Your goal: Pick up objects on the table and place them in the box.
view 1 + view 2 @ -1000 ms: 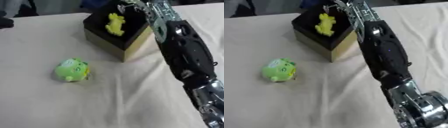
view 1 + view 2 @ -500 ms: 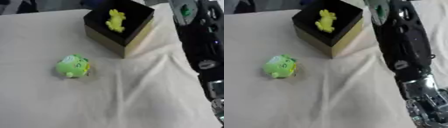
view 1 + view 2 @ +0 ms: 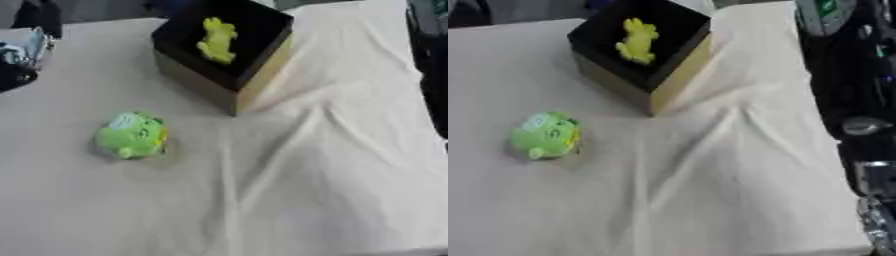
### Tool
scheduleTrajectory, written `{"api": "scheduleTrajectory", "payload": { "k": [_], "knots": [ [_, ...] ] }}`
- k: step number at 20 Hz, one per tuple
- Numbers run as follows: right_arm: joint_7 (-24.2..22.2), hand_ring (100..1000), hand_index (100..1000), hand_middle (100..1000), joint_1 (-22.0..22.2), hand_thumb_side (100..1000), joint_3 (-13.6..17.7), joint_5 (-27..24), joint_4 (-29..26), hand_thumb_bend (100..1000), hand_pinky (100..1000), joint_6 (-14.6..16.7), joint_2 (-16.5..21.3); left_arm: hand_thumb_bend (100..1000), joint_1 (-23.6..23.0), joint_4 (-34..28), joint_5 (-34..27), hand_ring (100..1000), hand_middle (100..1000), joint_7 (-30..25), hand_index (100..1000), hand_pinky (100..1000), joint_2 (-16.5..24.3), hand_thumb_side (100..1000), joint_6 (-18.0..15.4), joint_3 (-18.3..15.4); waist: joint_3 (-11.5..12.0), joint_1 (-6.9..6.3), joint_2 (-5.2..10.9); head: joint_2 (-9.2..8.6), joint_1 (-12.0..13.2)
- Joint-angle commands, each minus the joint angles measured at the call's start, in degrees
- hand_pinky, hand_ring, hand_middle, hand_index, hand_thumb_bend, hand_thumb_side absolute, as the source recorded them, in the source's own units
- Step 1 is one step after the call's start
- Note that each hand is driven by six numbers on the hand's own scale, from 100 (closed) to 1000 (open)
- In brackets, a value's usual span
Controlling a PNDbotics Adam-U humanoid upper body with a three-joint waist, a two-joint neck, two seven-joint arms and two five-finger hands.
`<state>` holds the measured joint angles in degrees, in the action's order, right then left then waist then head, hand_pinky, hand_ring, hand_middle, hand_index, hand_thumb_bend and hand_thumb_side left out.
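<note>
The green toy [image 3: 130, 135] sits on the desk [image 3: 306, 200], near the box [image 3: 229, 75] and to its left. A yellow toy [image 3: 217, 40] is already inside. Only the right eye view shows much of the right arm [image 3: 850, 75], far from the green toy. The right hand does not show, so I cannot tell its state.

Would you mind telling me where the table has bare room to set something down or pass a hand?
The widest free patch is the wrinkled cloth nearer than the green toy and the box, running to the near edge. The box holds a yellow toy. The right side is crowded by the robot's arm.
</note>
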<state>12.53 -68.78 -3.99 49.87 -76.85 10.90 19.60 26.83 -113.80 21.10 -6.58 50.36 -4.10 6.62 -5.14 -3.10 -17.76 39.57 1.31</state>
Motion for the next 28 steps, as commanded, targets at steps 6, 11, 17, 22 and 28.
{"api": "scheduleTrajectory", "payload": {
  "k": [6, 11, 17, 22, 28],
  "knots": [
    [0.8, 801, 794, 651, 1.0, 137, 2.0, -3.1, -4.5, 206, 824, -1.7, 2.4, 338, 1.6, -0.8, 2.2, 780, 757, -10.0, 829, 764, 7.5, 833, 0.5, 5.9, -0.3, -0.08, 0.72, -1.05, 0.6],
    [0.4, 798, 794, 645, 2.3, 153, 2.7, -4.3, -6.0, 185, 826, -2.6, 2.4, 451, 1.8, -0.8, 3.7, 797, 771, -15.1, 834, 773, 7.8, 754, 0.8, 7.8, -0.3, -0.23, 0.64, -1.15, 1.0],
    [-0.6, 793, 794, 638, 3.2, 172, 3.0, -5.2, -6.2, 154, 828, -3.0, 2.0, 642, 2.8, -0.8, 7.6, 860, 791, -22.5, 858, 813, 8.4, 769, 1.9, 11.0, -0.7, -0.38, 0.70, -1.24, 1.3],
    [-1.2, 791, 793, 634, 4.0, 202, 3.2, -5.8, -6.2, 141, 829, -3.1, 1.9, 653, 4.4, 0.7, 11.0, 860, 787, -24.9, 857, 808, 7.4, 744, 4.7, 13.0, -0.9, -0.59, 0.83, -1.28, 1.5],
    [-1.7, 785, 792, 628, 4.6, 241, 3.8, -6.4, -6.3, 130, 830, -3.4, 2.0, 495, 5.3, 5.4, 10.0, 844, 781, -22.4, 852, 799, 5.0, 541, 5.8, 14.7, -1.3, -0.65, 0.60, -1.60, 1.7]
  ]
}}
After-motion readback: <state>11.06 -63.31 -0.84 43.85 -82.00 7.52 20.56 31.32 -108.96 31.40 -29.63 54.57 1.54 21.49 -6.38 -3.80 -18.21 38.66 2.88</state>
